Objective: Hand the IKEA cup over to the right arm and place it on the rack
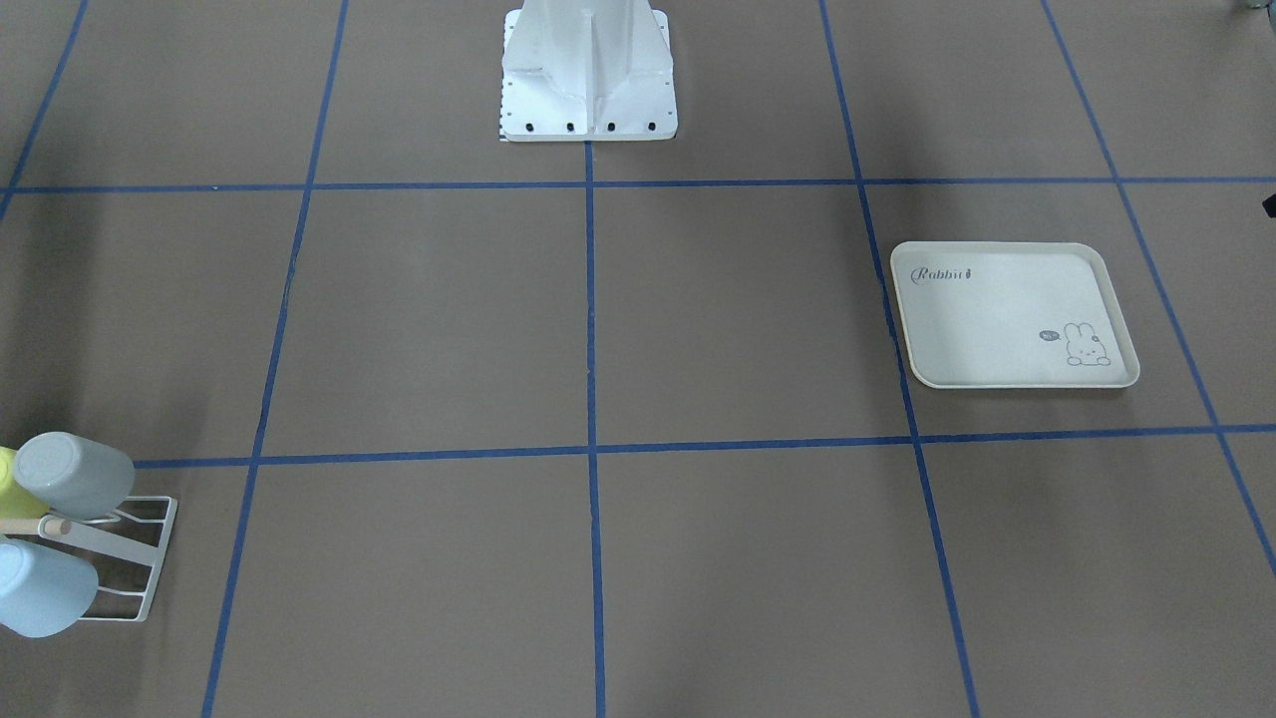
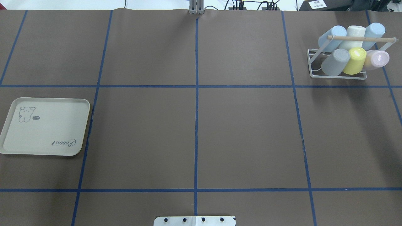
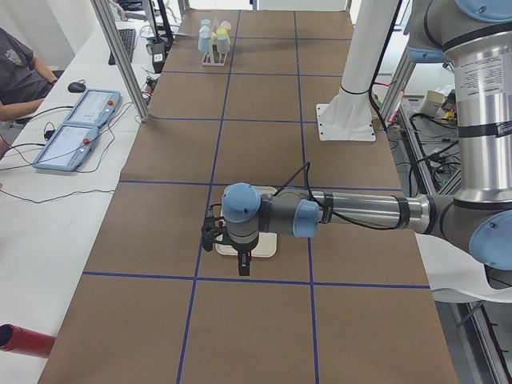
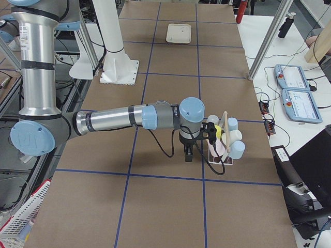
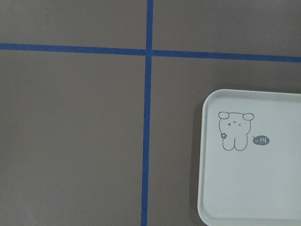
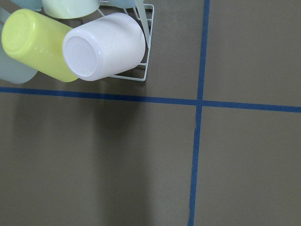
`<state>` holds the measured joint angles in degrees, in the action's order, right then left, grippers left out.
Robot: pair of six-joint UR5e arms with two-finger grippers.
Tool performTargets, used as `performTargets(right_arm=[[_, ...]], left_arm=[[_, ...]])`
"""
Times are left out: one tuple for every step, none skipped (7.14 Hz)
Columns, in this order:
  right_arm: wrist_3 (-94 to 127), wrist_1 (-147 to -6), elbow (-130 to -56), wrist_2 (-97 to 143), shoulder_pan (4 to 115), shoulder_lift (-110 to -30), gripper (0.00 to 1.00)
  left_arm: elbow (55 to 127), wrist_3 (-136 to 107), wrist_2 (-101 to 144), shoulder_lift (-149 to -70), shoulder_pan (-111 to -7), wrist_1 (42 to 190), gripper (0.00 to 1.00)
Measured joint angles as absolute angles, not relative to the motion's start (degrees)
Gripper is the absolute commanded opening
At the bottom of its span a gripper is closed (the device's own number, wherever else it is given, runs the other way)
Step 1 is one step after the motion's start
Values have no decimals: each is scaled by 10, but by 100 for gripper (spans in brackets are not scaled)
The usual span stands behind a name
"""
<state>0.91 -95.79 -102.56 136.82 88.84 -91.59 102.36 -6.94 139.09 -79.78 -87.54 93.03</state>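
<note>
Several pastel IKEA cups hang upside down on the white wire rack (image 2: 314,67) at the far right of the table, among them a grey cup (image 2: 336,61), a yellow cup (image 2: 355,60) and a lilac cup (image 2: 377,59). The right wrist view shows the lilac cup (image 6: 106,44) and the rack's corner (image 6: 146,52) just below the camera. The right arm (image 4: 119,118) holds its gripper (image 4: 187,156) pointing down beside the rack (image 4: 220,155). My left gripper (image 3: 242,268) hangs beside the cream tray (image 3: 268,248). I cannot tell whether either gripper is open or shut.
The cream Rabbit tray (image 2: 44,125) lies bare at the left edge of the table. The white robot base (image 1: 588,90) stands at the middle of the near edge. Blue tape lines grid the brown table. A seated person (image 3: 20,68) and two tablets (image 3: 76,132) are at a side desk.
</note>
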Motion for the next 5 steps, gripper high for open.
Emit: performTargets(right_arm=[[7,-957,-1025,1363,888,-913,99],[4,-955,-1028,1362,888,-915,99],[4,-953,-1035,1363,887,-923,99],[6,-953,-1042,1364,882,-927,100],[8,-955,-1045,1362,872,-927,100]], left_arm=[[1027,-70,1393,-798,-876,931,100],[1032,-71,1396,-797,-876,932,100],[1034,-72,1397,-796,-876,932,100],[1036,-73,1396,-796,-876,932,100],[1035,-73,1394,-795,-876,932,100]])
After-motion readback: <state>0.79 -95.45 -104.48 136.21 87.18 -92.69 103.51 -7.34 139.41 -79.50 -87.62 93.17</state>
